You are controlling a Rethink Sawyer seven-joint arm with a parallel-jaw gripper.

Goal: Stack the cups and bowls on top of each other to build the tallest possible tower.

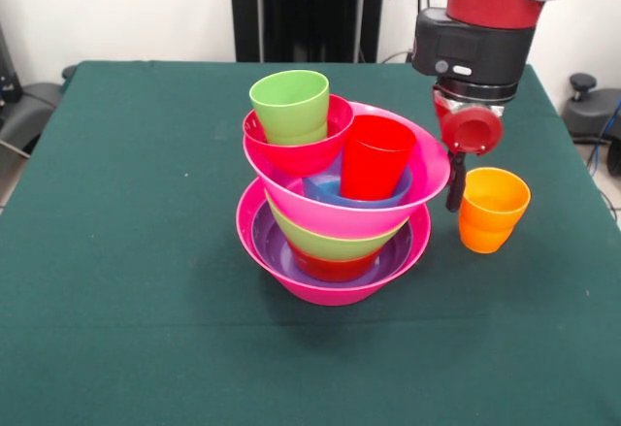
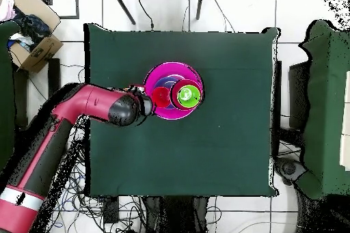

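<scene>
Tool point(image 1: 453, 179) in the front view hangs beside the orange cup point(image 1: 492, 210), which stands apart from the tower point(image 1: 335, 203) on the green bench point(image 1: 116, 251); whether its fingers are spread I cannot tell. Overhead, the tower point(image 2: 175, 92) sits just beyond the arm point(image 2: 89, 104).

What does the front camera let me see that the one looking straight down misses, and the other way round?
Only the front view shows the orange cup standing on the table beside the tower, and the lower layers: a purple bowl and a lime bowl.

Only the overhead view shows the whole red arm reaching across the table's edge.

Both show the pink tower, with the green cup and red cup on top.
</scene>
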